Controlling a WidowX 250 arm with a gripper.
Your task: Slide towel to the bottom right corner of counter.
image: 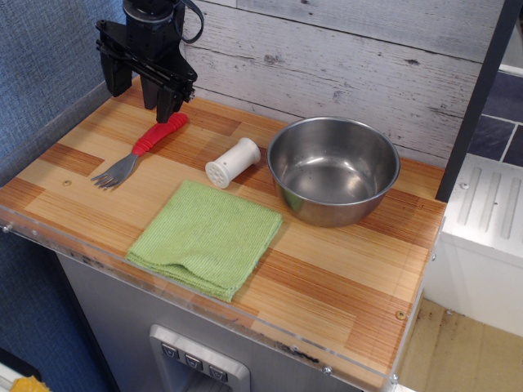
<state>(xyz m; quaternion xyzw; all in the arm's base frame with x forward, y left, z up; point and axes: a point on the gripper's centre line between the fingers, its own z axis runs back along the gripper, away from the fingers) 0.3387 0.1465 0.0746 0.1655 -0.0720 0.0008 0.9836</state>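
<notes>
The light green folded towel (pixel 206 238) lies flat near the front edge of the striped wood counter (pixel 343 286), left of the middle. My black gripper (pixel 140 91) hangs above the counter's back left corner, well apart from the towel. Its fingers are spread and hold nothing. The front right part of the counter is bare wood.
A steel bowl (pixel 333 168) stands at the back right, just behind the towel. A white shaker (pixel 232 162) lies on its side between the bowl and a red-handled fork (pixel 139 150). A clear acrylic strip (pixel 245 320) runs along the front edge. A white ribbed surface (pixel 489 204) sits to the right.
</notes>
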